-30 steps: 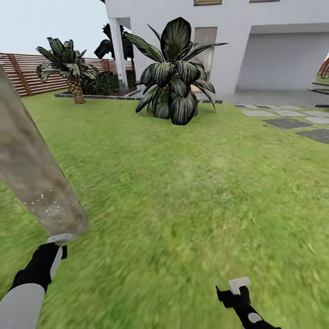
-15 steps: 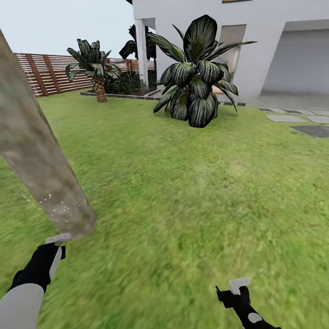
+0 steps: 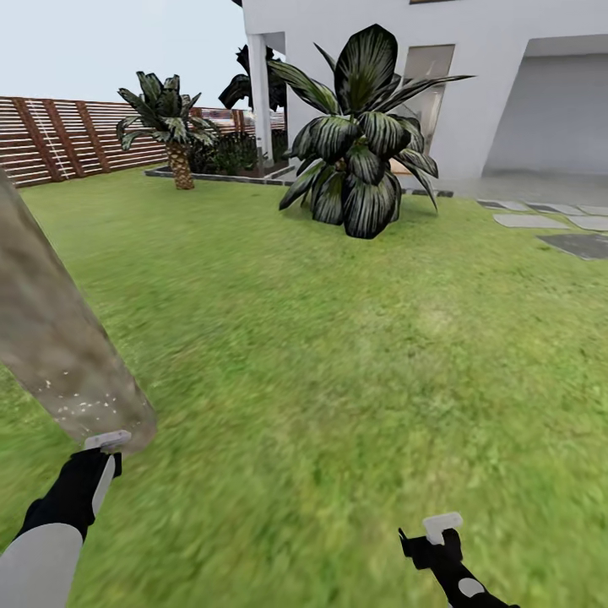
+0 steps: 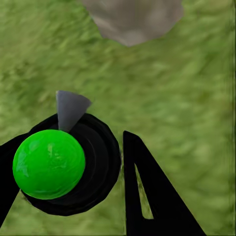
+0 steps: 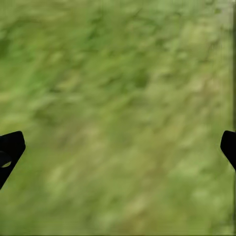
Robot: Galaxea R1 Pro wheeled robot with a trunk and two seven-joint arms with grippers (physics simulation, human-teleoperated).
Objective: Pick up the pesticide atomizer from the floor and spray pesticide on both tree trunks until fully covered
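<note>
A thick trunk (image 3: 51, 338) of mottled grey-brown bark leans across the left of the head view, its foot in the grass. Fine white pesticide specks (image 3: 80, 397) dot its lowest part. Just below that foot, my left gripper (image 3: 97, 456) is shut on the pesticide atomizer (image 4: 49, 163), a black body with a bright green round cap and a grey nozzle. The left wrist view looks over the atomizer at the trunk's base (image 4: 132, 19). My right gripper (image 3: 435, 532) hangs low over the grass, open and holding nothing, its fingertips far apart in the right wrist view.
The garden lawn (image 3: 338, 338) stretches ahead. A big broad-leafed plant (image 3: 359, 160) stands before the white house (image 3: 490, 76). A short palm (image 3: 169, 127) and the slatted wooden fence (image 3: 67, 135) are at the back left. Grey paving slabs (image 3: 557, 232) lie at the right.
The whole view has swung left and then shifted, so the trunk now sits farther left in the picture and more fence shows. Both arms keep their pose.
</note>
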